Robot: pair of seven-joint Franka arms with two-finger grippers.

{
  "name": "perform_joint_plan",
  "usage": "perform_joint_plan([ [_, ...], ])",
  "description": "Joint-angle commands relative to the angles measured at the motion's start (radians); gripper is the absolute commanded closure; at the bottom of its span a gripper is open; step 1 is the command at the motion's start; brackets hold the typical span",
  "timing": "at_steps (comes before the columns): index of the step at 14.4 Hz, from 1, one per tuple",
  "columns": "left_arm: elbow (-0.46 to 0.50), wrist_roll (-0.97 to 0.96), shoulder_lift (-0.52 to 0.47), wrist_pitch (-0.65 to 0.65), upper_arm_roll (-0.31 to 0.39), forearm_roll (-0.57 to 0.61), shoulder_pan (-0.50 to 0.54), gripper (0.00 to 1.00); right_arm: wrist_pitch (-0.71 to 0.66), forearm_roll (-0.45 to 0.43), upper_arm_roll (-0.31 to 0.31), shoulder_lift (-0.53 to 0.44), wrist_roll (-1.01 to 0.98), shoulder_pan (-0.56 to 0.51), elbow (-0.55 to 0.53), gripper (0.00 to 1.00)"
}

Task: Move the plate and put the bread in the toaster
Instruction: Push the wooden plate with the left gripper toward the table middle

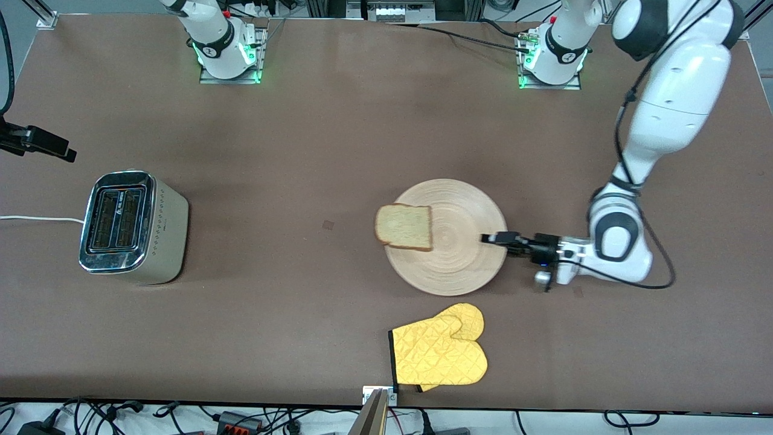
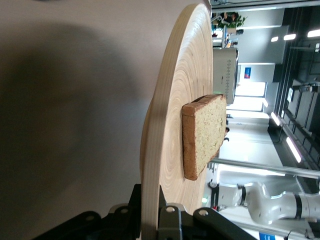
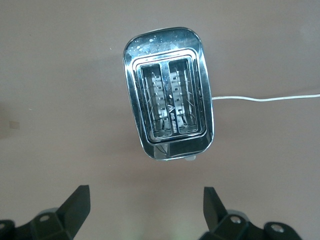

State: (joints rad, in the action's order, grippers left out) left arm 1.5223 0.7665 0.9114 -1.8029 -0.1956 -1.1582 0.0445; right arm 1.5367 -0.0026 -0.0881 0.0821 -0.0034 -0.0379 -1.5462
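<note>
Plate gripped at its rim, bread riding on it, toaster not yet loaded.

Front view: the left gripper (image 1: 496, 238) is clenched on the 3 o'clock rim of the large round light-wood plate (image 1: 459, 254), with the squarish pale brown-crusted bread slice (image 1: 404, 227) overhanging its 9 o'clock edge; the boxy chrome-topped toaster (image 1: 130, 226) stands well apart toward the right arm's end of the table, bare tabletop between, and a yellow quilted oven mitt (image 1: 441, 353) lies just at the plate's 6 o'clock. Left wrist view: the fingers pinch the plate's rim. Right wrist view: the right gripper (image 3: 147, 205) hangs spread wide and empty over the toaster, both slots empty.
</note>
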Motion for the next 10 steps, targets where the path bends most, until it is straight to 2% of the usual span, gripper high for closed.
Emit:
perform_joint_plan([
  [1, 0.019, -0.009, -0.003, -0.083, 0.005, -0.132, -0.122, 0.99, -0.015, 0.018, 0.002, 0.008, -0.006, -0.008, 0.015, 0.00],
  [4, 0.018, -0.001, 0.024, -0.194, 0.005, -0.204, -0.231, 0.99, -0.015, 0.018, 0.001, 0.008, -0.006, -0.010, 0.015, 0.00],
  [7, 0.010, 0.007, 0.059, -0.237, 0.007, -0.293, -0.316, 0.99, -0.015, 0.018, 0.001, 0.008, -0.006, -0.010, 0.015, 0.00],
  [9, 0.012, 0.007, 0.061, -0.294, 0.007, -0.311, -0.343, 0.99, -0.015, 0.018, 0.001, 0.008, -0.006, -0.010, 0.015, 0.00],
  [10, 0.012, 0.005, 0.063, -0.294, 0.005, -0.311, -0.345, 0.95, -0.015, 0.018, 0.001, 0.010, -0.006, -0.010, 0.015, 0.00],
])
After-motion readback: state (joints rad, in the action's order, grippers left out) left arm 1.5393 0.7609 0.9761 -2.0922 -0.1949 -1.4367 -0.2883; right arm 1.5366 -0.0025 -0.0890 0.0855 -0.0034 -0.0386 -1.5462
